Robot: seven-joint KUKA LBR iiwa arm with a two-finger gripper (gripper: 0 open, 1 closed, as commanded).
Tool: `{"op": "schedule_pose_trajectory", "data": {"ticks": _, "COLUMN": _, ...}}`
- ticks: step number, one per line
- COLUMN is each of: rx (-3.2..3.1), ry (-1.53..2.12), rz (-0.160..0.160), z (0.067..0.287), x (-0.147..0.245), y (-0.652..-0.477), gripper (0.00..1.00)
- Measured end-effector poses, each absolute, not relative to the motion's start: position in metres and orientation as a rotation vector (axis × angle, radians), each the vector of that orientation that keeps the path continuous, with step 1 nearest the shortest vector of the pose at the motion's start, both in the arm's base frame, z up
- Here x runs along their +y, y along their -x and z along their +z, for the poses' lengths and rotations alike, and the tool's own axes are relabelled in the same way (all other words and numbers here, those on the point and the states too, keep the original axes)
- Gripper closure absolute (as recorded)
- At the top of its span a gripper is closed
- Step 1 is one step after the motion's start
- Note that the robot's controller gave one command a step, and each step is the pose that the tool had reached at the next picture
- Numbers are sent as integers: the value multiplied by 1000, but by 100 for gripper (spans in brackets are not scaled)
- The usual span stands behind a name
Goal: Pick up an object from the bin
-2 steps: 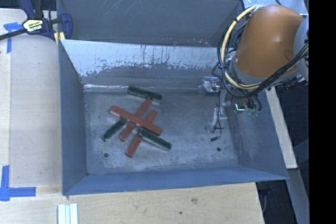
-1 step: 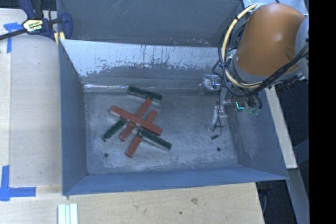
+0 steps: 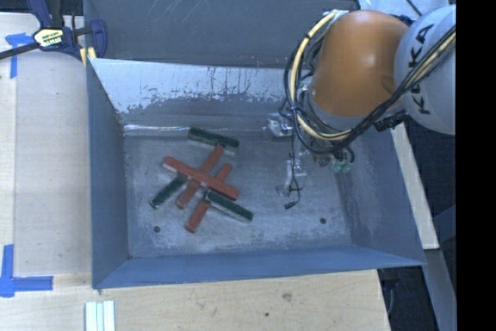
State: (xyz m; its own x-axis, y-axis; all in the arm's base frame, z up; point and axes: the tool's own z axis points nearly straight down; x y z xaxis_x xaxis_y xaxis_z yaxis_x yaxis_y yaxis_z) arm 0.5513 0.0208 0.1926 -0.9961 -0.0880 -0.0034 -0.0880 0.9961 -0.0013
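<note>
Claw (image 3: 292, 190) is seen over bare bin floor (image 3: 329, 205); whether it is wide or narrow cannot be told. Heap of red and green sticks (image 3: 200, 173) is found apart, to view's left of it; nearest green stick (image 3: 229, 207) is laid slantwise, one end toward claw

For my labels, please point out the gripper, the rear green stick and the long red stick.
gripper (image 3: 291, 194): camera view, its tip.
rear green stick (image 3: 213, 138): camera view, its middle.
long red stick (image 3: 184, 168): camera view, its left half.
</note>
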Motion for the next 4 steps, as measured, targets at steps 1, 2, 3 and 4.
{"op": "schedule_pose_trajectory", "data": {"ticks": 1, "rx": 3130, "ry": 163, "rz": 1, "z": 137, "x": 55, "y": -548, "gripper": 0}}
{"op": "schedule_pose_trajectory", "data": {"ticks": 2, "rx": 3142, "ry": -17, "rz": 0, "z": 115, "x": 80, "y": -564, "gripper": 0}}
{"op": "schedule_pose_trajectory", "data": {"ticks": 3, "rx": 3134, "ry": -135, "rz": 1, "z": 91, "x": 82, "y": -543, "gripper": 0}}
{"op": "schedule_pose_trajectory", "data": {"ticks": 4, "rx": 3126, "ry": 214, "rz": 1, "z": 75, "x": 145, "y": -604, "gripper": 100}}
